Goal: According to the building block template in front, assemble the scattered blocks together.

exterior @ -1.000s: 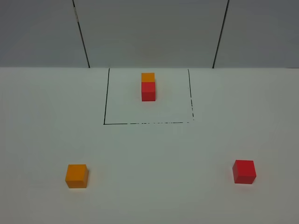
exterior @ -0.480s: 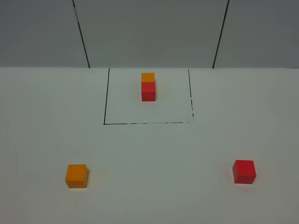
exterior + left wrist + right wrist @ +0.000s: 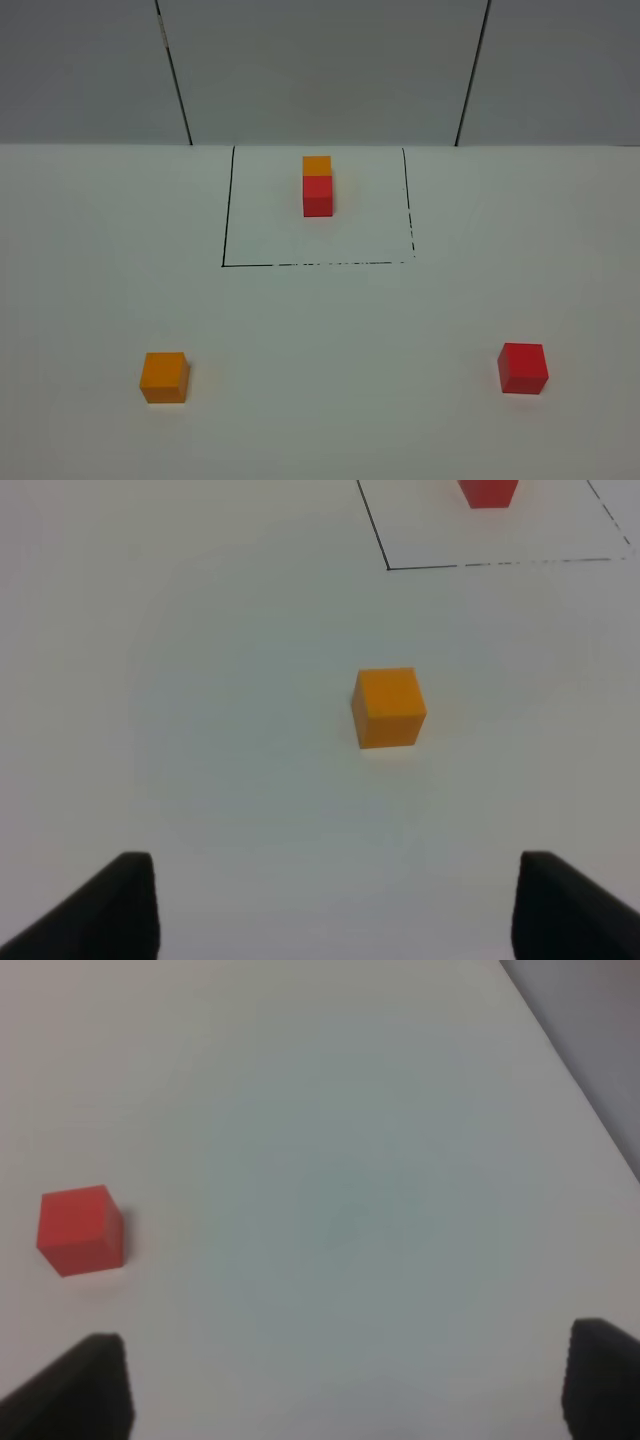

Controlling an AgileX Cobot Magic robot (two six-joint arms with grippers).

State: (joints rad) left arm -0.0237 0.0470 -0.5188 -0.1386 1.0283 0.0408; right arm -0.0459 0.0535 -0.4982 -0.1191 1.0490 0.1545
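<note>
Now: left gripper (image 3: 335, 910) jaws spread wide, nothing between; orange cube (image 3: 389, 707) lies ahead of fingertips, untouched. Right gripper (image 3: 345, 1385) jaws wide too, empty; red cube (image 3: 80, 1230) off to one side, apart from both fingertips. Exterior high view: orange cube at 8 o'clock on white table (image 3: 320, 400), red cube at 4 o'clock, well apart. Building block template (image 3: 318, 186) at 12 o'clock, orange joined behind red, inside black square (image 3: 228, 210).

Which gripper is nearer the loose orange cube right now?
Left. The left gripper faces the orange cube, which lies just ahead, roughly centred between its open jaws, untouched. The right gripper is over by the red cube; its wrist view does not show the orange one.
</note>
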